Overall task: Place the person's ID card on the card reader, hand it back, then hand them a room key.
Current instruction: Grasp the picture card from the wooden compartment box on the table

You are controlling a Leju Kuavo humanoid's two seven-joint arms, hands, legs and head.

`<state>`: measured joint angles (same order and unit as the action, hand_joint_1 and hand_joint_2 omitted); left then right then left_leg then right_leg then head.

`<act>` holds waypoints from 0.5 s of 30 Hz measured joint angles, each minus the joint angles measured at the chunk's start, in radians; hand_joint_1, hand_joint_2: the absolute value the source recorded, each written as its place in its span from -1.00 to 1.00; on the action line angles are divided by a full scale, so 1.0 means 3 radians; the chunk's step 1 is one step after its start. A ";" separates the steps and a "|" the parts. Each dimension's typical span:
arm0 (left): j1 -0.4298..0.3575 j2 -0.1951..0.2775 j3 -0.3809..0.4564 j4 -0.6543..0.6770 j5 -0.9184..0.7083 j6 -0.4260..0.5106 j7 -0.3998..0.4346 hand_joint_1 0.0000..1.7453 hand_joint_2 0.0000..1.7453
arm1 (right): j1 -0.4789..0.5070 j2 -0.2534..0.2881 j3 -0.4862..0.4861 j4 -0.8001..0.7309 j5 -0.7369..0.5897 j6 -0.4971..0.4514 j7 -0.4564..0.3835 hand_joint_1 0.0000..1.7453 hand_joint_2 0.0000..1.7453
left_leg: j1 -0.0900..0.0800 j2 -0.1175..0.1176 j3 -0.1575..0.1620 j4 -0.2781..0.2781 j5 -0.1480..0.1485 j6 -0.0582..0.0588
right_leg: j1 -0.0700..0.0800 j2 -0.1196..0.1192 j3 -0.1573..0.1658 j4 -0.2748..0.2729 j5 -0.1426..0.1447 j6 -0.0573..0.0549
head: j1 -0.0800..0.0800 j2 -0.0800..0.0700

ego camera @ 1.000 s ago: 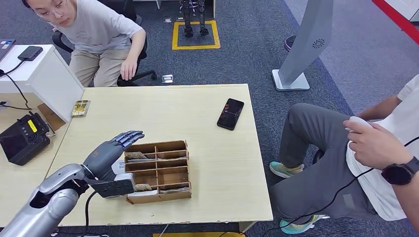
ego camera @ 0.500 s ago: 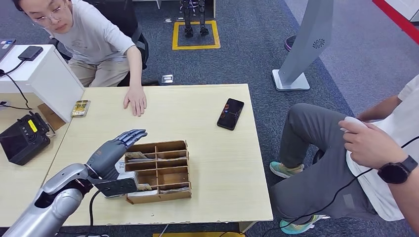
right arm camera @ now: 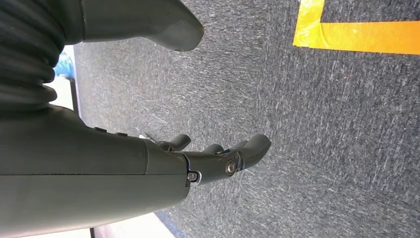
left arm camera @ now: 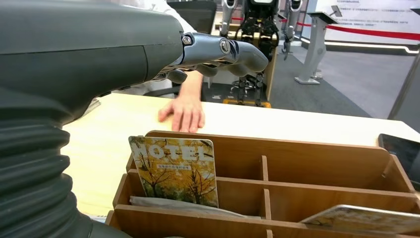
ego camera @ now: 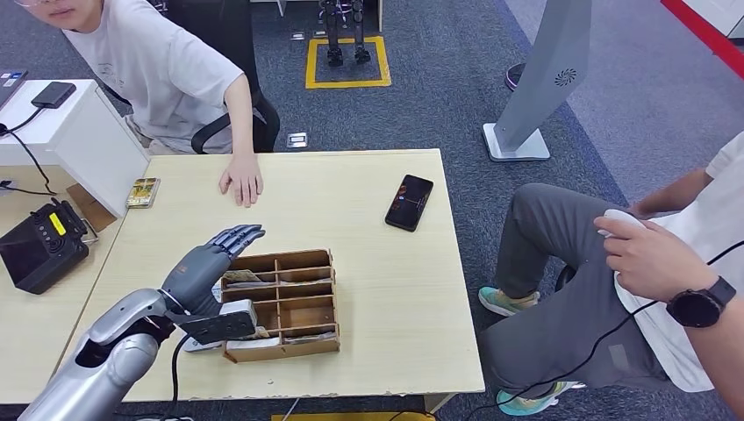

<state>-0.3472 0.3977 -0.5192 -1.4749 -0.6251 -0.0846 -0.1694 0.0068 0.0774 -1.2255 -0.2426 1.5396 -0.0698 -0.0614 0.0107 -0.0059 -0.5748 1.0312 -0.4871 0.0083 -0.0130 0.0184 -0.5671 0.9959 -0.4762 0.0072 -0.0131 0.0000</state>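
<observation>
My left hand (ego camera: 206, 263) hovers over the left end of a wooden compartment box (ego camera: 289, 256) near the table's front edge, fingers stretched out and holding nothing. In the left wrist view the fingers (left arm camera: 223, 49) reach above the box (left arm camera: 307, 158), where a yellow "HOTEL" key card (left arm camera: 173, 168) stands upright in a left compartment. Another card (left arm camera: 356, 218) lies flat in a nearer compartment. A person's hand (ego camera: 241, 182) rests flat on the table's far side. A black phone-like device (ego camera: 409, 202) lies at the far right. My right hand (right arm camera: 218, 158) hangs over grey carpet, empty, fingers loosely apart.
A small yellow card (ego camera: 143, 191) lies at the table's (ego camera: 368, 263) far left corner beside a white box (ego camera: 79, 132). A black device (ego camera: 39, 246) sits on the side desk. A second person (ego camera: 667, 263) sits at the right with a mouse in hand.
The person at the far side leaned forward and laid a hand flat on the table. My left hand crept slightly forward over the box.
</observation>
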 joint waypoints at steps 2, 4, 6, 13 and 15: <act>-0.0003 -0.0017 0.0000 0.0019 -0.0035 0.0026 0.0008 -1.00 1.00 | 0.0000 0.0000 0.0001 0.0000 0.0000 -0.0002 0.0000 -1.00 1.00 | 0.0000 0.0000 0.0000 0.0000 0.0000 0.0000 | 0.0000 0.0000 0.0000 0.0000 0.0000 0.0000 | 0.0000 0.0000; -0.0005 -0.0033 0.0000 0.0037 -0.0071 0.0053 0.0022 -1.00 1.00 | 0.0000 0.0000 0.0003 0.0000 0.0000 -0.0005 -0.0004 -1.00 1.00 | 0.0000 0.0000 0.0000 0.0000 0.0000 0.0000 | 0.0000 0.0000 0.0000 0.0000 0.0000 0.0000 | 0.0000 0.0000; -0.0008 -0.0047 0.0000 0.0055 -0.0099 0.0074 0.0036 -1.00 1.00 | 0.0000 0.0000 0.0004 0.0000 0.0000 -0.0006 -0.0008 -1.00 1.00 | 0.0000 0.0000 0.0000 0.0000 0.0000 0.0000 | 0.0000 0.0000 0.0000 0.0000 0.0000 0.0000 | 0.0000 0.0000; -0.0012 -0.0080 0.0000 0.0090 -0.0129 0.0101 0.0044 -1.00 1.00 | 0.0000 0.0001 0.0006 0.0000 0.0000 -0.0006 0.0000 -1.00 1.00 | 0.0000 0.0000 0.0000 0.0000 0.0000 0.0000 | 0.0000 0.0000 0.0000 0.0000 0.0000 0.0000 | 0.0000 0.0000; -0.0012 -0.0088 0.0000 0.0096 -0.0150 0.0114 0.0045 -1.00 1.00 | 0.0000 0.0001 0.0006 0.0000 0.0000 -0.0006 0.0000 -1.00 1.00 | 0.0000 0.0000 0.0000 0.0000 0.0000 0.0000 | 0.0000 0.0000 0.0000 0.0000 0.0000 0.0000 | 0.0000 0.0000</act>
<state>-0.3509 0.3714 -0.5192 -1.4461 -0.6701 -0.0504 -0.1558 0.0069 0.0778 -1.2238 -0.2426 1.5396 -0.0717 -0.0614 0.0107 -0.0059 -0.5748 1.0312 -0.4870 0.0083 -0.0130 0.0184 -0.5671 0.9959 -0.4762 0.0072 -0.0131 0.0000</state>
